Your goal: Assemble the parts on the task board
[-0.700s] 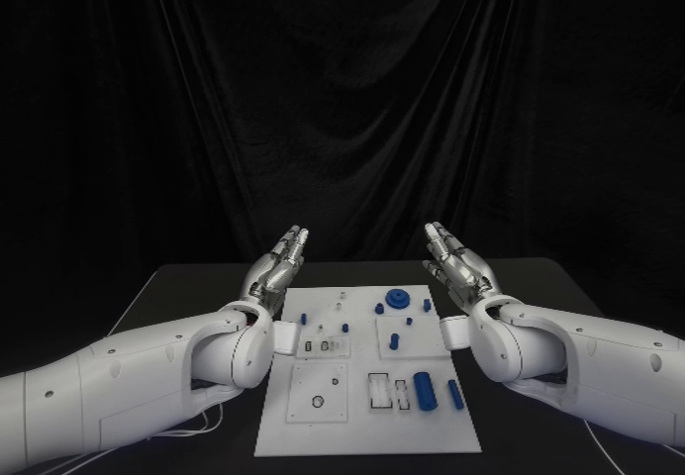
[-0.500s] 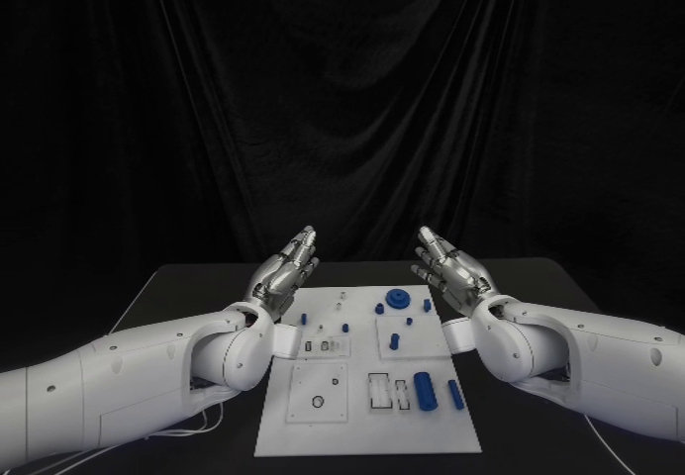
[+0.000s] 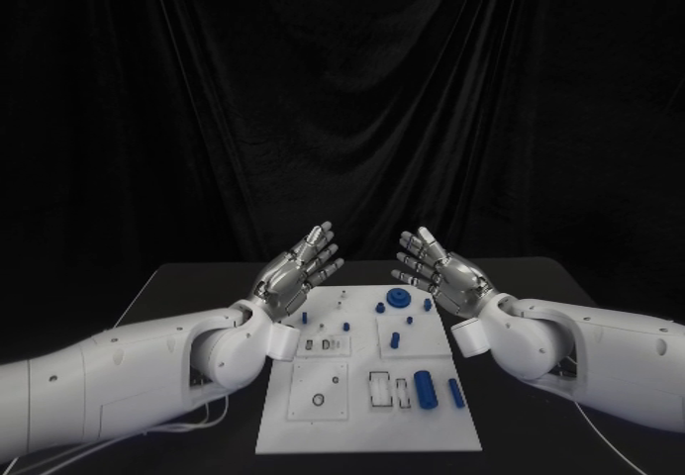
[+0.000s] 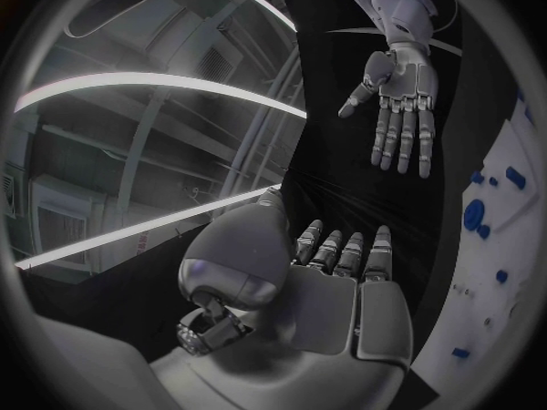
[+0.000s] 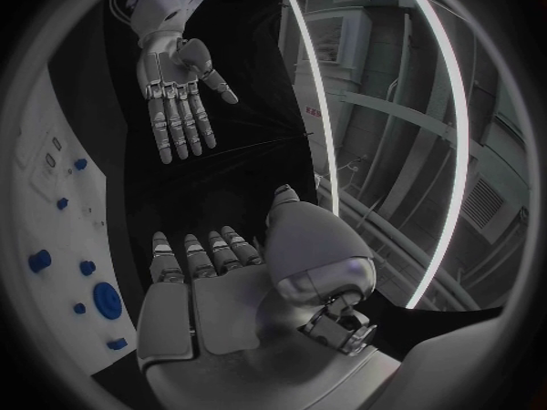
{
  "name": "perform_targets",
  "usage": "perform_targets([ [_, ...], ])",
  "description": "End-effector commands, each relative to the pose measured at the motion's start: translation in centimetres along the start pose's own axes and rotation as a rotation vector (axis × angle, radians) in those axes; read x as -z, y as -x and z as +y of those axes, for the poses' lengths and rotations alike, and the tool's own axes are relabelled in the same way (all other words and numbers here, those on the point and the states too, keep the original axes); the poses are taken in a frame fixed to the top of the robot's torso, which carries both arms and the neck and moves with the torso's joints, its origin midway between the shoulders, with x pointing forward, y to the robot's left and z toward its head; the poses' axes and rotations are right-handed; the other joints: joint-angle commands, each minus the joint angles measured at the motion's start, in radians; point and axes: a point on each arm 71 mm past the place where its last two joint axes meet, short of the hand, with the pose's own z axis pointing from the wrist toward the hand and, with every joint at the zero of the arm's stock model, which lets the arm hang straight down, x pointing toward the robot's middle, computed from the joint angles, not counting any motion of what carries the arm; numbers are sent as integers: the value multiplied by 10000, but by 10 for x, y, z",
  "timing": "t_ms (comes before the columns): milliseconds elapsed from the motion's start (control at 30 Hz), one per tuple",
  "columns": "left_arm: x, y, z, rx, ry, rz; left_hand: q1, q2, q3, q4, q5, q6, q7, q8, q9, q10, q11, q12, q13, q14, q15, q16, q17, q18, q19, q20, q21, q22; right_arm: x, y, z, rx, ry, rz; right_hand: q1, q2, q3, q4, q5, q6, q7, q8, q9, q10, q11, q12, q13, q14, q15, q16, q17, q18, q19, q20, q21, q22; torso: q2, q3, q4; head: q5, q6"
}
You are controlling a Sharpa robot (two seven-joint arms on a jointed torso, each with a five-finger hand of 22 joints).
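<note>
The white task board (image 3: 364, 435) lies in the middle of the table with small blue parts on it: a round gear (image 3: 397, 296) at the far end and two blue cylinders (image 3: 423, 389) near the front right. My left hand (image 3: 299, 270) is raised above the board's far left corner, fingers spread, holding nothing. My right hand (image 3: 437, 270) is raised above the far right corner, also spread and empty. The palms face each other. The left wrist view shows the right hand (image 4: 399, 109) and the board (image 4: 501, 246); the right wrist view shows the left hand (image 5: 177, 91).
A black table (image 3: 186, 287) carries the board, with a black curtain (image 3: 342, 119) behind. White cables (image 3: 200, 424) run along the left arm near the board's front left. Small black rings and slots (image 3: 317, 400) sit in the board's front section.
Both hands have turned and moved a little inward toward each other, their fingers fanning apart. Nothing on the board has moved.
</note>
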Motion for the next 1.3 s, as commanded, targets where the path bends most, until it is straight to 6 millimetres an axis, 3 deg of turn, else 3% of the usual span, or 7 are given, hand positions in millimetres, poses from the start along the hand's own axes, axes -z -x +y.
perform_targets([
  [33,7,10,-16,-851,-1408,1294,198,9,101,-27,313,297,173,90,45,214,42,37,99,76,154,15,25,197,197,190,204,134,13,10,11,-667,401,533,94,17,-14,-2,40,403,201,241,90,-8,295,-47,-15,0,278,-44,-16,167,-16,130,-51,-262,177,-95,67,109,-362],
  [167,9,12,-18,-931,-1546,1199,1566,-39,1110,-624,2307,1341,650,425,212,1151,320,512,409,867,439,510,328,412,1250,871,910,498,17,10,13,-610,452,546,82,-7,-72,-3,47,787,378,507,173,2,522,-3,6,1,466,-42,-14,160,45,156,5,-219,287,-113,145,99,-488],
  [633,21,18,-25,-930,-1683,1065,2232,-329,2582,-1418,2997,1850,955,701,253,1196,433,1424,456,1299,571,832,418,386,1981,864,1189,534,22,12,28,-469,279,996,375,-116,-395,-7,-192,1682,403,1011,359,964,2146,2287,513,1349,1025,1836,606,-275,1277,237,695,146,625,-180,283,-23,-953],
  [967,49,20,-41,-902,-1927,781,1939,-611,3310,-1586,3102,2140,1095,824,272,1450,778,2177,527,1988,763,1393,582,313,2939,881,1698,704,13,12,64,1368,-30,1516,1868,-622,-344,-448,270,3284,778,1680,728,2062,2196,5827,1025,5007,1130,4803,1392,-196,7017,153,3407,1201,981,-205,339,145,-1620],
  [1167,60,8,-49,-477,-2111,877,1589,-734,3623,-1433,2943,2222,1104,847,279,1530,900,2573,552,2745,851,2082,777,220,3674,869,2117,855,11,13,83,3100,-351,1450,2724,-752,-150,-769,2332,4803,904,2676,1126,2767,2067,6980,1187,6674,565,5552,1561,194,9204,-21,4567,1617,1292,-211,364,222,-1727],
  [1200,61,7,-50,-403,-2137,910,1571,-742,3660,-1423,2942,2219,1104,844,278,1519,906,2590,549,2828,855,2165,799,212,3725,866,2147,865,10,13,86,3561,-439,1474,3521,-828,204,-1310,3734,5052,841,2877,1198,3122,1917,7225,1253,7594,237,6032,1754,191,9658,-295,4916,1780,1349,-206,368,234,-1737],
  [1300,62,4,-53,-270,-2164,1004,1553,-748,3704,-1416,2941,2199,1105,834,274,1513,928,2617,548,2893,873,2239,816,197,3773,869,2177,874,6,9,93,4711,-596,1642,3901,-940,435,-1642,3811,5091,805,2982,1220,3250,1821,7362,1275,7941,84,6220,1832,189,9881,-496,5188,1923,1440,-208,393,150,-1798],
])
